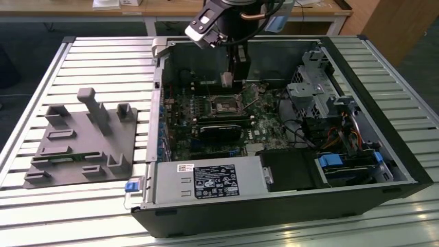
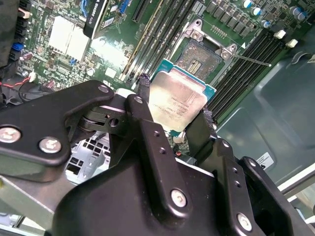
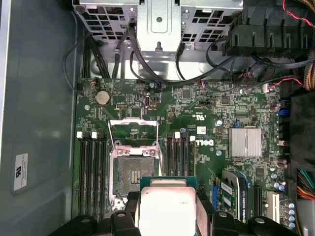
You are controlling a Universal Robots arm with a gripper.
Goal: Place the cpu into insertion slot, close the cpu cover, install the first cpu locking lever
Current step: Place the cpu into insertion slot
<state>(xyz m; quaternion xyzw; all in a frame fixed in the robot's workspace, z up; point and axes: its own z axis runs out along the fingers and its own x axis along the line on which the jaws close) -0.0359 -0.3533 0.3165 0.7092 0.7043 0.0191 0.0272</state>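
We see the slatted counter (image 1: 103,62) carrying the open computer case (image 1: 274,206) across the middle of the exterior view, its green board (image 1: 268,128) facing up. Just above that view's centre the insertion slot (image 1: 225,105) lies empty. In the first wrist view the cpu cover (image 3: 134,132) stands swung open beside it. The pincer (image 2: 175,105) is clenched on the cpu (image 2: 179,91) by two opposite edges, above the board, near the slot and not in it. We judge that seating it well needs the chip level, square to the socket rim and lowered straight, without sliding.
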